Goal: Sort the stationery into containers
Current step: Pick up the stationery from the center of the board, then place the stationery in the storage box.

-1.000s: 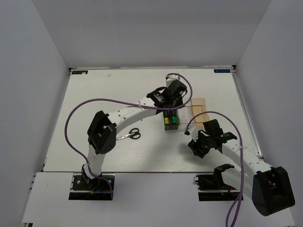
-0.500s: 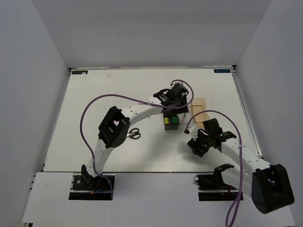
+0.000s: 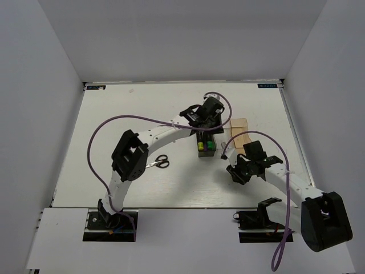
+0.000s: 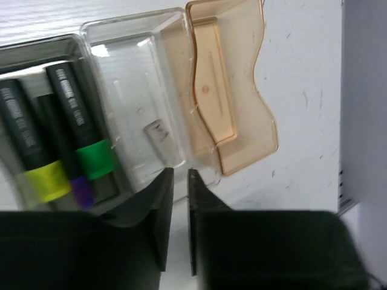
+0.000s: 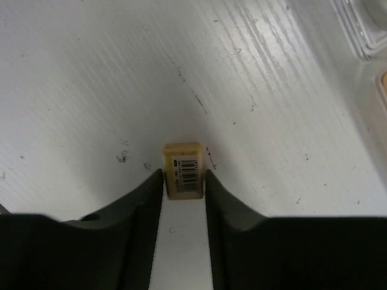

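Note:
Three joined containers lie under my left gripper (image 4: 179,176): a dark smoky box (image 4: 36,57), a clear box (image 4: 127,45) and a tan-orange box (image 4: 242,115). The dark box holds the yellow-ended highlighter (image 4: 33,148), the green-ended one (image 4: 81,130) and the purple-ended one (image 4: 83,190). The tiny grey block (image 4: 156,131) lies in the clear box. My left jaws hover above the clear box's near rim, a narrow gap between them and nothing in it. On the table, the tan cube (image 5: 183,169) with a barcode label sits pinched between my right gripper's (image 5: 184,180) fingertips. The scissors (image 3: 160,162) lie left of the boxes.
In the top view my left arm (image 3: 171,130) arches over the table's middle to the boxes (image 3: 206,144). My right gripper (image 3: 234,172) is low on the table, just in front of the tan-orange box (image 3: 240,131). White walls enclose the table on three sides.
My right jaws have closed in onto the tan cube's sides. My left jaws opened a little, then narrowed again, and the left wrist shifted slightly over the boxes.

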`<action>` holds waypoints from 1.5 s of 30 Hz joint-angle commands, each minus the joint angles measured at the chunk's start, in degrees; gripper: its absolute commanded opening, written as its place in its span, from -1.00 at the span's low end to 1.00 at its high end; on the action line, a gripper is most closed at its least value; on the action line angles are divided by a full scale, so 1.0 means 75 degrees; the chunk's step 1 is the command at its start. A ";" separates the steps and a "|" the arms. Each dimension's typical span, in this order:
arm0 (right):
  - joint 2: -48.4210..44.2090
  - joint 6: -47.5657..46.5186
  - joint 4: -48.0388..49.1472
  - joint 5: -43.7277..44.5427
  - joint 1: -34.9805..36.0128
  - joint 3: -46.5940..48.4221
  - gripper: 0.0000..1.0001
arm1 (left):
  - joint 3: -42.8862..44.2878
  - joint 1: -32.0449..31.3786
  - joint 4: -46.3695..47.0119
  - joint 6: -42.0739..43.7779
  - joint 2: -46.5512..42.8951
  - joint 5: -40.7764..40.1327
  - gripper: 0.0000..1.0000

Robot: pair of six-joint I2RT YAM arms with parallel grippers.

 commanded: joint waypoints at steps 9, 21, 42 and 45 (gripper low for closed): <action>-0.0487 -0.0700 -0.1751 -0.1271 -0.0022 0.0301 -1.00 | -0.3817 0.0006 -0.1203 0.0859 -0.5502 -0.2402 0.22; -0.0794 0.1407 -0.0336 0.0553 0.0013 0.2598 -1.00 | -0.7663 0.0978 -0.2249 -0.0339 -0.7513 -0.2392 0.74; 0.1716 0.2064 0.0228 0.0708 -0.0022 0.4287 0.23 | -0.6458 0.1635 -0.1323 -0.0260 -0.4901 -0.1443 -0.32; 0.1084 0.2171 0.0264 0.0650 -0.0023 0.3784 0.17 | -0.5486 0.1647 -0.1732 0.0640 -0.4268 -0.1640 -0.34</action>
